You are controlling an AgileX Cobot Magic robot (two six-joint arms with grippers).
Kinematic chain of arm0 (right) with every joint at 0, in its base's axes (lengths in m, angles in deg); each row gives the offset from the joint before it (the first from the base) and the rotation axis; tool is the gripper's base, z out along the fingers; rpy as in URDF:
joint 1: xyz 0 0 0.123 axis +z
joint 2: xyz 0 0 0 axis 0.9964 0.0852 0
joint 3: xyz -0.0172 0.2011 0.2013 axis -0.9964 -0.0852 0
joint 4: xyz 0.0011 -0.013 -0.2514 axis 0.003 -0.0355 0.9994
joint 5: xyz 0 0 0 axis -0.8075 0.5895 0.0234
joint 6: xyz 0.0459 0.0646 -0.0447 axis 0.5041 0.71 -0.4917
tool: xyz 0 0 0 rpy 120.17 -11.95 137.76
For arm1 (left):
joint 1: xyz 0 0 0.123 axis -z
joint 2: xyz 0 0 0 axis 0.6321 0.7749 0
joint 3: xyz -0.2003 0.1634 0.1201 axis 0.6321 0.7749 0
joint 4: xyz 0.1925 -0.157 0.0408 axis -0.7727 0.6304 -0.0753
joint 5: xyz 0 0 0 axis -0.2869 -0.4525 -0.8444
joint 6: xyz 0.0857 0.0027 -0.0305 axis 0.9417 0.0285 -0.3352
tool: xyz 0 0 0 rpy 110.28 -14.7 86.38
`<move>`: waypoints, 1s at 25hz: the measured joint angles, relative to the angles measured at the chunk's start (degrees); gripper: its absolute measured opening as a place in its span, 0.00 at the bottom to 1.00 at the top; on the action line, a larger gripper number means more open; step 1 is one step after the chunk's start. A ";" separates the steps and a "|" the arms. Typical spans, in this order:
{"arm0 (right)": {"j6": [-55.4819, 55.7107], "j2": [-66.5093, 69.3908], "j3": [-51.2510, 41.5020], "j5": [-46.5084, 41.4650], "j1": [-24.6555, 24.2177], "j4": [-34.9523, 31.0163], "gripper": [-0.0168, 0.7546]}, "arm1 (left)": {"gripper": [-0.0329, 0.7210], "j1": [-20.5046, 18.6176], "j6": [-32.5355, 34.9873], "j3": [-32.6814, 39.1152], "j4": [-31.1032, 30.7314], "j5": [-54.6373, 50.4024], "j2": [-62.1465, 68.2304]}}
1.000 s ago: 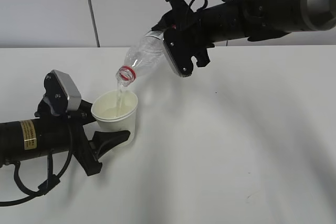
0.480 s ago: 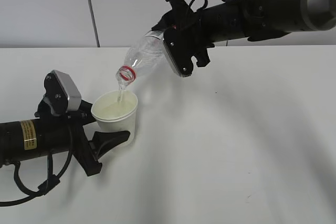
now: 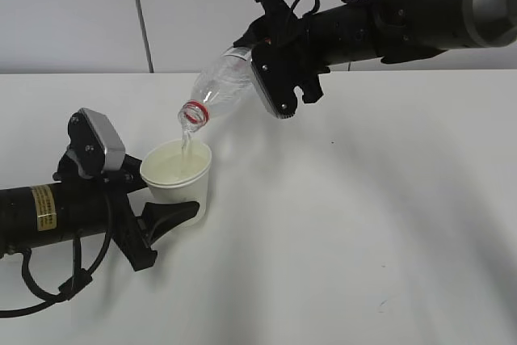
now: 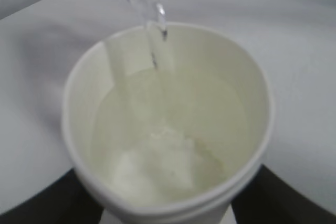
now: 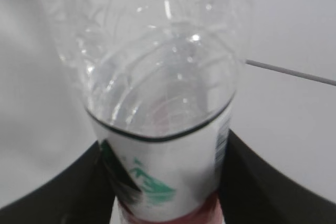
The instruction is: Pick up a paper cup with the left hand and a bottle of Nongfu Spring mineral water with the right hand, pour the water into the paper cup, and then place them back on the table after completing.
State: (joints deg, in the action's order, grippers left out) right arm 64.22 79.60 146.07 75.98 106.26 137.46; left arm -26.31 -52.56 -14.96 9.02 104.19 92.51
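Right end effector (image 3: 279,78) clamps tilted bottle (image 3: 218,86) (pouring) above left-clamped cup (image 3: 178,171).

Both arms are black tubes with grey-capped heads; the left arm (image 3: 48,212) carries a yellow sticker.

White paper cup (image 3: 177,177), clear water bottle (image 3: 218,86) with a red neck ring and green-and-white label (image 5: 165,179), black arms, yellow sticker (image 3: 42,207) on the left one, white table (image 3: 363,224)
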 joint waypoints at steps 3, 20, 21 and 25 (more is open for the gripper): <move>1.29 0.00 0.00 0.00 0.00 0.00 0.53 | 0.61 0.00 0.00 0.00 0.05 0.00 0.00; 29.33 0.00 0.00 1.29 0.00 0.00 0.53 | 0.61 0.00 0.00 0.00 5.01 0.00 0.00; 32.54 0.00 0.00 1.51 0.00 0.00 0.53 | 0.61 0.00 0.00 0.00 5.01 0.00 0.00; 42.14 0.00 0.00 3.03 0.00 0.00 0.53 | 0.61 0.00 0.00 0.00 5.28 0.00 0.00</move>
State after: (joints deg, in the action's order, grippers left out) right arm 106.36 79.60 146.07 79.00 106.26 137.46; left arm -26.31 -52.56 -14.96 14.30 104.19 92.51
